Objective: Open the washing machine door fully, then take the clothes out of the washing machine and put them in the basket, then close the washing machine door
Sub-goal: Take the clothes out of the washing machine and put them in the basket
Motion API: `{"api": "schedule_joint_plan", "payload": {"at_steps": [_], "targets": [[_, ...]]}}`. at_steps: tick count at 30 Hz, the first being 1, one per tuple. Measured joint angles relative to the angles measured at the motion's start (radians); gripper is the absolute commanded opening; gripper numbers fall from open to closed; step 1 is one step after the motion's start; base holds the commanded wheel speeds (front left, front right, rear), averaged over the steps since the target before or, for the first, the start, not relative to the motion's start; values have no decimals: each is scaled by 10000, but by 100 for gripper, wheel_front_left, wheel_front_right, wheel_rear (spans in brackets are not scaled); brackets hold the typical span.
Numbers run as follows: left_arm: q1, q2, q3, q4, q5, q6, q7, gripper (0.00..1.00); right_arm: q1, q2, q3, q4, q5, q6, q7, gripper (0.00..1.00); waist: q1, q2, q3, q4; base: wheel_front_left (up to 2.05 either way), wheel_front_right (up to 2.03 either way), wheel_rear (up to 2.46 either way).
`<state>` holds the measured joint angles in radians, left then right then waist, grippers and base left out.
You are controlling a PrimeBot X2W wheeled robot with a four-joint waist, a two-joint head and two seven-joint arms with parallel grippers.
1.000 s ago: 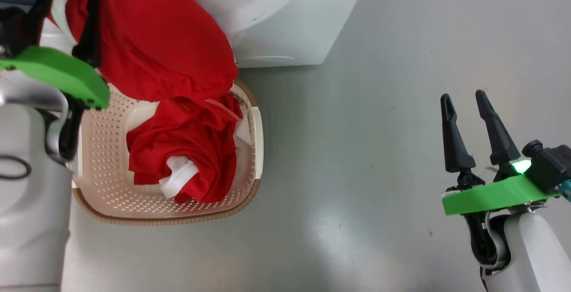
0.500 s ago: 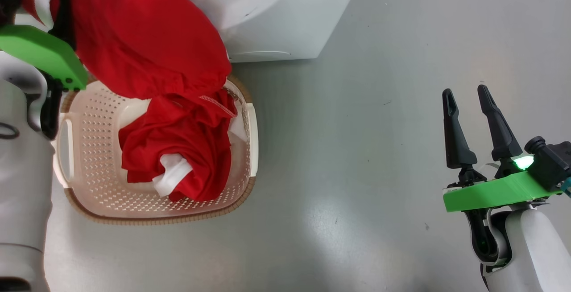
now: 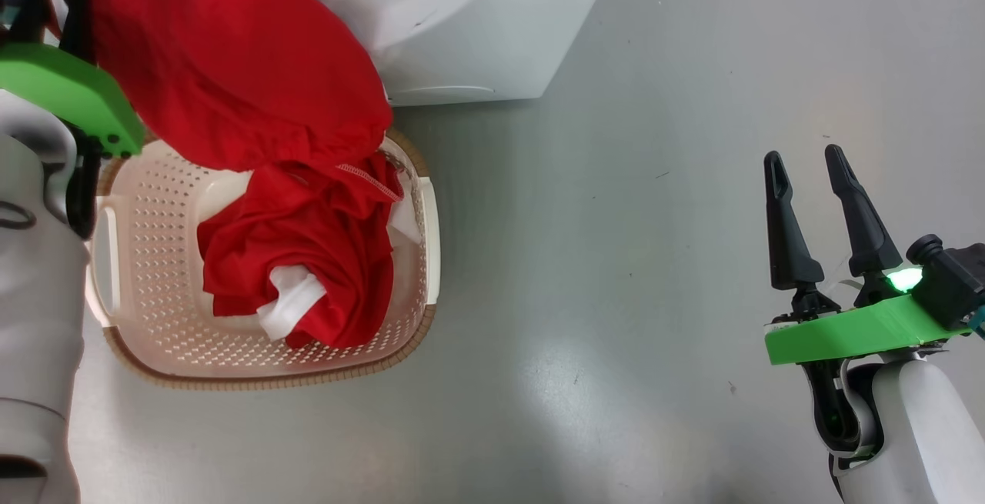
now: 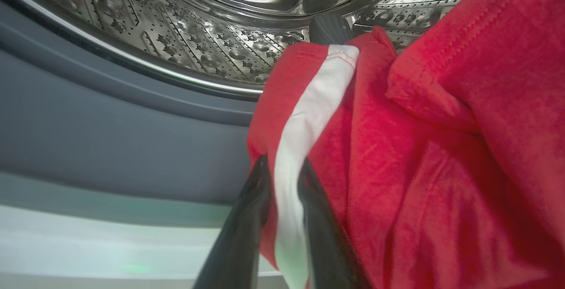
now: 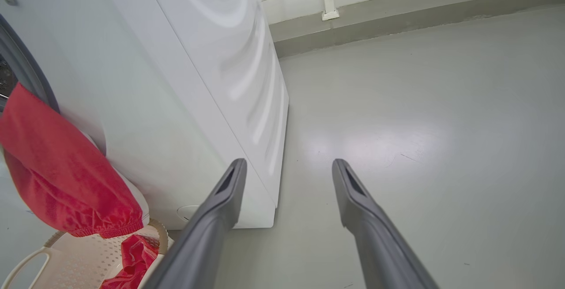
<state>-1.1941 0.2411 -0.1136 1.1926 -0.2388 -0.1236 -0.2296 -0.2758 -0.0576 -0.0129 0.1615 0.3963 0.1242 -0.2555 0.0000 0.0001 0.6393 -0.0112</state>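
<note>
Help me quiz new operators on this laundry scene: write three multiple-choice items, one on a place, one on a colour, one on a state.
1. Where does the basket stand?
A. on top of the machine
B. on the floor by the washing machine
C. inside the drum

2. What colour is the band of the clothes between the left tool's fingers?
A. white
B. blue
C. black

3. How is the right tool?
A. shut on cloth
B. shut, empty
C. open, empty

Key: 1 B, it sits on the floor below the machine's front. 2 A, the left wrist view shows a white strip pinched. 3 C, its fingers stand apart, nothing between them.
</note>
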Motion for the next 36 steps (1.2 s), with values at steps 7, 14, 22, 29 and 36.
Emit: {"api": "schedule_joint_plan", "payload": {"at_steps": [7, 14, 22, 29, 36], "targets": [[3, -44, -226, 2, -56, -8, -180, 0, -1, 4, -12, -6, 0, 0, 0, 100, 0, 0, -81, 10, 0, 0, 0], [1135, -159, -113, -1889, -347, -15, -201, 0, 14, 10, -23, 15, 0, 0, 0, 100, 0, 0, -361, 57, 0, 0, 0], [3527, -460, 219, -4138, -290, -13, -201, 0, 69, 15, -21, 40, 0, 0, 0, 100, 0, 0, -659, 197, 0, 0, 0], [5177, -842, 301, -5396, -19, -12, -236, 0, 87, 17, 0, 54, 0, 0, 0, 100, 0, -1, -805, 315, 0, 0, 0], [6286, -1198, 247, -5641, 48, -12, -244, 0, 174, 13, 19, 58, 0, 0, 0, 100, 0, 0, -820, 330, 0, 0, 0]]}}
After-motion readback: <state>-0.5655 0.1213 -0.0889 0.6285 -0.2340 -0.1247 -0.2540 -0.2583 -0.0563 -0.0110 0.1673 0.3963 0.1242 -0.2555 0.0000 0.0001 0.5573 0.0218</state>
